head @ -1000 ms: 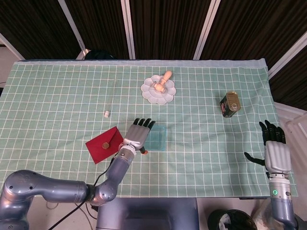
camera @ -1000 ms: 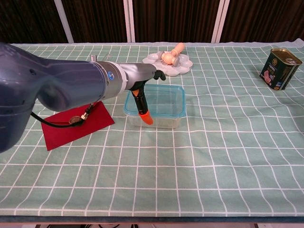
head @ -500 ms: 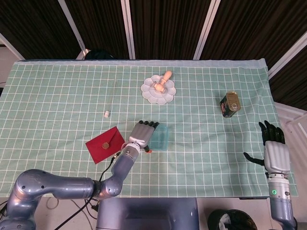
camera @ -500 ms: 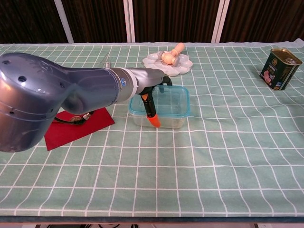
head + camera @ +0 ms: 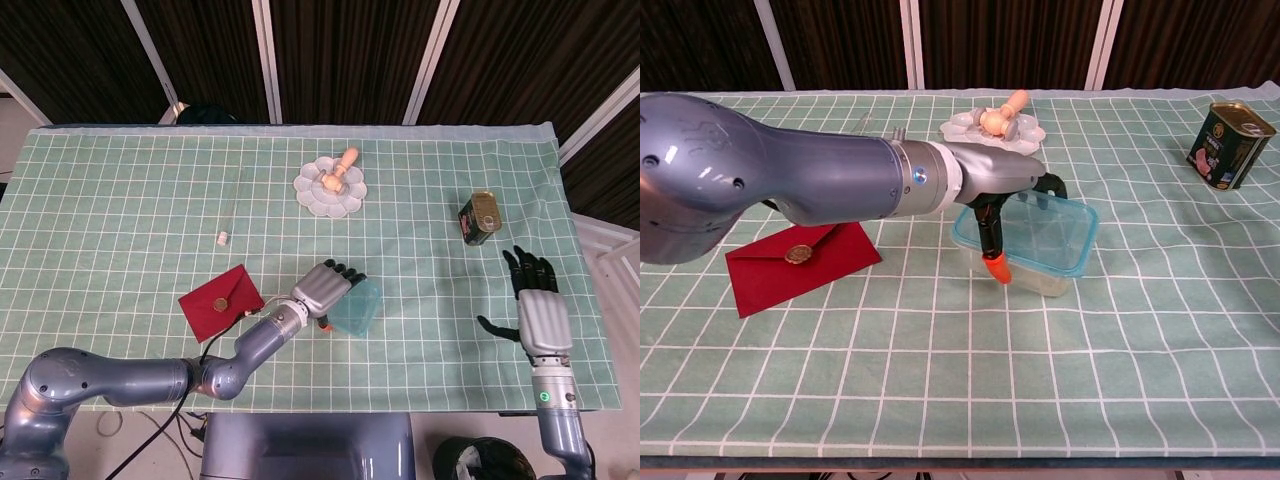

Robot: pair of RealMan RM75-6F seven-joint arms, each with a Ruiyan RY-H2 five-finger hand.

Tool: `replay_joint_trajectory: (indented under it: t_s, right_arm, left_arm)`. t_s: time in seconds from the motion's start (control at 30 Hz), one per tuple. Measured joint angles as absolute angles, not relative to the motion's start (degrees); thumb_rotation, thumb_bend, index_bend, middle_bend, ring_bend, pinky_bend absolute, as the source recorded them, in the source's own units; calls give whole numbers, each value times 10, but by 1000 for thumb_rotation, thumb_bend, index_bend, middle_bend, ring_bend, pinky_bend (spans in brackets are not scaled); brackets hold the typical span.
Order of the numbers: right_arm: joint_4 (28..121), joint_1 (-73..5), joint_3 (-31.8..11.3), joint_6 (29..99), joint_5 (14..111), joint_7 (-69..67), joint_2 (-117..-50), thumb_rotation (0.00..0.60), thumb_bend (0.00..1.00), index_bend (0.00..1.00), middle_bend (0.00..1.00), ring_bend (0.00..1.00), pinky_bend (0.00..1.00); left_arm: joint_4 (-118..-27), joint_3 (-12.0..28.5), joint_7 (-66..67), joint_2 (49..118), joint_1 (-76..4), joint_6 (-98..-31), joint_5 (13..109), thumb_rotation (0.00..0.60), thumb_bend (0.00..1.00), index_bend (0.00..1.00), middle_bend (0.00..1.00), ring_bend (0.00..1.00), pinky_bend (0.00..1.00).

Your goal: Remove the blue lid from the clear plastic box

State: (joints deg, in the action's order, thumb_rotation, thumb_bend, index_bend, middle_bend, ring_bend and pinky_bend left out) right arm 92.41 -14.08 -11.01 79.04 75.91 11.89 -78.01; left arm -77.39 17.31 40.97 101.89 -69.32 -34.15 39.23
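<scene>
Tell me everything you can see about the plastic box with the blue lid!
The plastic box is small and see-through, with rounded corners and a blue-rimmed lid on top. It looks empty. It sits on the green checked tablecloth, turned at a slant, near the middle of the table. The left hand rests over its left side, its orange-tipped thumb down against the front wall. The lid is not off yet.

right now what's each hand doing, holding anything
Left hand: rests on the clear plastic box, thumb down its near side; a firm grip cannot be told.
Right hand: open, holding nothing.
</scene>
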Motion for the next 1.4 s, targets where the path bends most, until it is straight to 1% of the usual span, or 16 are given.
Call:
replay_joint_trajectory:
  t_s: [0.17, 0.27, 0.53, 0.77, 1.03, 1.4]
  right_arm:
    - [947, -163, -103, 774, 775, 150, -813, 600, 233, 0, 0, 0, 0]
    - [960, -177, -100, 762, 778, 173, -837, 600, 232, 0, 0, 0, 0]
    - [976, -202, -89, 735, 762, 227, -910, 600, 232, 0, 0, 0, 0]
    - [969, -207, -79, 730, 740, 251, -955, 600, 232, 0, 0, 0, 0]
    - [956, -206, -85, 736, 725, 247, -977, 600, 233, 0, 0, 0, 0]
    - [969, -206, -88, 743, 727, 237, -975, 600, 232, 0, 0, 0, 0]
  left_arm:
    - [-744, 183, 332, 1021, -693, -290, 471, 600, 188, 303, 305, 309, 400]
    - [-729, 188, 295, 1024, -694, -273, 502, 600, 188, 303, 305, 309, 400]
    - [-709, 189, 235, 1026, -698, -256, 548, 600, 188, 303, 305, 305, 400]
    - [-705, 182, 197, 1025, -703, -253, 569, 600, 189, 303, 304, 305, 400]
    - [-705, 172, 172, 1022, -712, -254, 585, 600, 188, 302, 304, 305, 400]
    - [-702, 157, 156, 1018, -719, -263, 590, 600, 188, 301, 305, 305, 399]
